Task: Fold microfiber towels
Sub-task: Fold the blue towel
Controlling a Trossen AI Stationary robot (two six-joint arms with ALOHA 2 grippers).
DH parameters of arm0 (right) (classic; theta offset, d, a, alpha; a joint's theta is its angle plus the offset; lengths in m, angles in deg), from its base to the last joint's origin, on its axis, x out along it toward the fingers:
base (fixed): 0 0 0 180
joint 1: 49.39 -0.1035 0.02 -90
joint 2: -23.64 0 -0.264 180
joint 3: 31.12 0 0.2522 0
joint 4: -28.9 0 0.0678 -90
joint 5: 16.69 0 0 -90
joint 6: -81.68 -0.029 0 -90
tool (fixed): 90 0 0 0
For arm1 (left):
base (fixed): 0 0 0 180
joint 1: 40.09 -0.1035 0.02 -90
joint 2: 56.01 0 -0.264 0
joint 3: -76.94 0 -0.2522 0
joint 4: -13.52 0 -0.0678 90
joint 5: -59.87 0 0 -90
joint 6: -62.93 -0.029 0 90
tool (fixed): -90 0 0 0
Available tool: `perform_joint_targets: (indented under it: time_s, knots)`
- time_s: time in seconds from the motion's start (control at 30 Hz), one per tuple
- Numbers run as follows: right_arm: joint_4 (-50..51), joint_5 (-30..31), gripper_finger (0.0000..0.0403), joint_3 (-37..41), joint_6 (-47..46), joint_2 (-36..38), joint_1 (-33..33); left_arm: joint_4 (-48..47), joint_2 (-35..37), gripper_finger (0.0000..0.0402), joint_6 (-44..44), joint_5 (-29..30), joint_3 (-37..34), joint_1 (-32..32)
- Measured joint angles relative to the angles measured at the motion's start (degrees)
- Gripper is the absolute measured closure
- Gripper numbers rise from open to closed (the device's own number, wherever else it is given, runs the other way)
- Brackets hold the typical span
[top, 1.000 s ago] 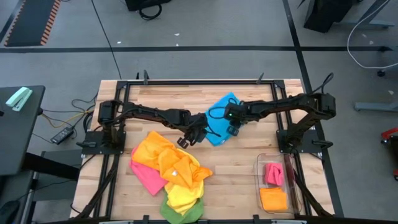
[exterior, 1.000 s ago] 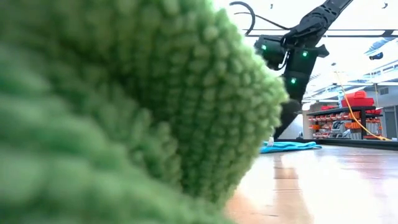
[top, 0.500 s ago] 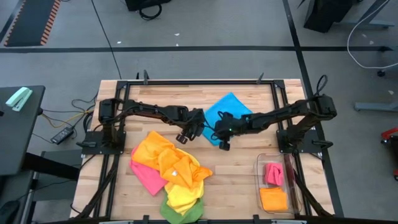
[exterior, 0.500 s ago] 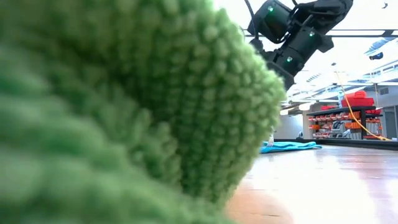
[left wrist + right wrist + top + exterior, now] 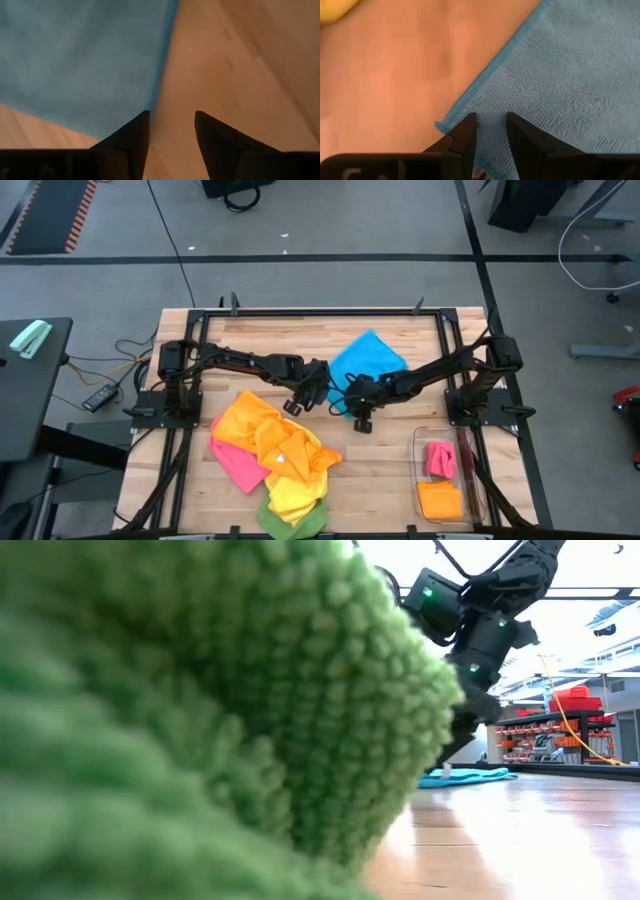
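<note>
At the middle of the wooden table [image 5: 400, 450], the right gripper [image 5: 489, 131] has its two dark fingers set a narrow gap apart over the blue towel [image 5: 368, 362], just inside the cloth's near corner; nothing is pinched between them in the right wrist view. The left gripper [image 5: 171, 131] has its fingers parted somewhat wider, empty, with one fingertip at the straight edge of the same blue towel [image 5: 80, 65] and the other over bare wood.

From above, the left gripper [image 5: 303, 395] and the right gripper [image 5: 358, 405] sit close together at the blue towel's near-left border. A second ago the right gripper was on top of the blue cloth, farther back and to the right; it has since swung forward and left to the cloth's near corner, its arm now stretched lower across the table. The left gripper has barely shifted, though its fingers have opened a little. The blue towel now lies flatter, more of a spread diamond than before.

In front of the grippers lies the heap of loose towels [image 5: 275, 455], orange, yellow, pink and green, unmoved. The clear bin [image 5: 420, 480] at the near right holds a pink and an orange folded cloth, as before.

The low view is mostly filled by the green towel [image 5: 200, 710]; past it a dark arm, probably the right one, hangs above the blue towel [image 5: 465, 776].
</note>
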Motion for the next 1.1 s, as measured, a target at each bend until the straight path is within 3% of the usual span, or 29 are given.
perform_joint_targets:
  time_s: [0.17, 0.43, 0.53, 0.7, 0.87, 1.1]
  knots:
    - [1.3, -5.5, 0.0287, -0.1, 5.3, 0.0, -1.7, -0.1, 0.0, 0.0234, -3.7, -6.7, 0.0, 1.2]
    - [3.1, -17.2, 0.0287, -0.1, 5.6, 0.0, -2.9, -2.6, 0.0, 0.0223, -10.6, -7.2, 0.0, 2.9]
    - [4.1, -18.0, 0.0287, -0.1, 6.2, -0.1, -4.3, -1.0, 0.0, 0.0228, -11.9, -7.4, 0.0, 3.2]
    - [5.4, -18.6, 0.0287, -0.1, 5.9, 0.1, -4.8, 8.2, 0.0, 0.0243, -3.0, -7.7, 0.0, 3.1]
    - [9.4, -19.4, 0.0287, 0.1, 5.2, 1.8, -4.9, 8.0, -3.0, 0.0257, -3.3, -10.2, 0.0, 3.2]
    - [14.3, -15.1, 0.0287, 0.0, 6.5, 3.1, -4.7, 7.9, -6.5, 0.0271, -3.3, -10.7, 0.3, 4.7]
